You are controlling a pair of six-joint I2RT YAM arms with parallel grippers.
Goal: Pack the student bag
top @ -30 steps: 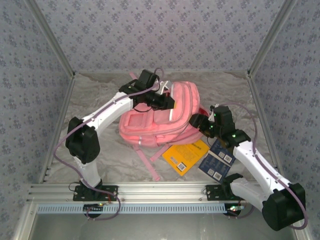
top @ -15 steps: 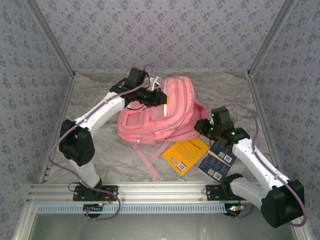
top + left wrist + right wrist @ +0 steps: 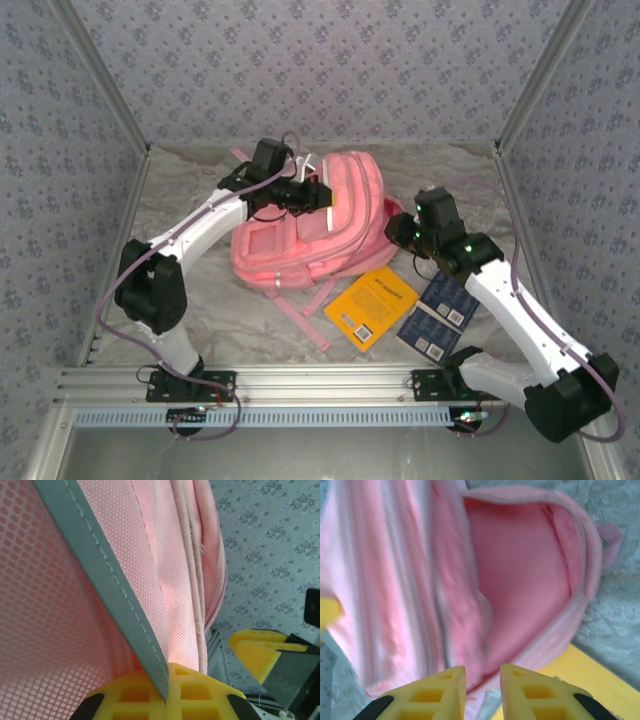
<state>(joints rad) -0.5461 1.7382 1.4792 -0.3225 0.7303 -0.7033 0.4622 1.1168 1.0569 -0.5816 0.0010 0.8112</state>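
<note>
Right gripper has lifted up and left since half a second ago. It now sits at the open side of the student bag, and more of the yellow book is uncovered. Left gripper has barely moved.

Student bag sits centre frame on the crumpled pale cloth. Its long axis runs lower left to upper right. Front pocket faces the lower left. Main compartment gapes on the right side toward the right gripper, pink lining visible in the right wrist view. Pink straps trail toward the bottom of the frame.

The yellow book lies just below the bag's right end, partly tucked under it. It carries a dark code-like label, not readable. Two dark blue booklets with white labels lie just right of it, print too small to read. The right forearm crosses above the booklets.

Left gripper's yellow fingers pinch the bag's fabric beside the grey-white trim at the upper edge. Right gripper's fingers stand a narrow gap apart with nothing between them, hovering over the bag's opening. Patterned wallpaper closes the cell on three sides.
</note>
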